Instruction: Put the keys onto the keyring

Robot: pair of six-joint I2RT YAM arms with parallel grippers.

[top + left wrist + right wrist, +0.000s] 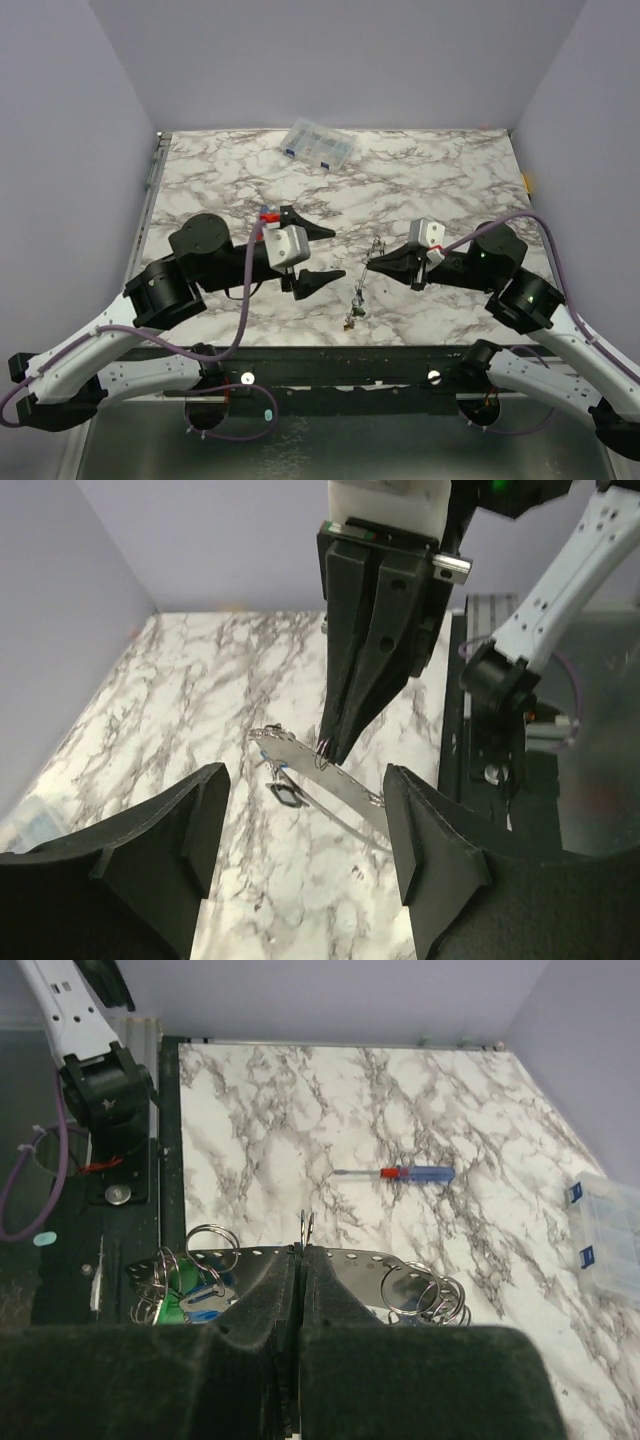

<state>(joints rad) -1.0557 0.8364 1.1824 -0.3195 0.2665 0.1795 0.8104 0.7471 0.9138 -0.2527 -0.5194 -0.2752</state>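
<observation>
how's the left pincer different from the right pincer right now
The left pincer is open wide and holds nothing; the right pincer is shut, pinching the perforated metal strip hung with keys. The left pincer stays clear of that strip; the right pincer touches it. Both are black and point toward each other.

1. Arms: two, the left arm (190, 270) and the right arm (500, 262).
2. Claws: two, the left claw (325, 252) and the right claw (302, 1252).
3. Perforated metal strip: one.
4. Keys (195, 1300): one bunch, too tangled for an exact count. Two tags show in the right wrist view, one green tag (180, 1285) and one blue tag (206, 1312).
5. Small split rings (212, 1244): several, overlapping too much to count exactly.
6. Screwdriver (392, 1173): one, with a red and blue handle.
7. Clear compartment box (318, 146): one, at the far side, carrying two blue labels (576, 1193).
8. Table (440, 180): one, marble-patterned.
</observation>
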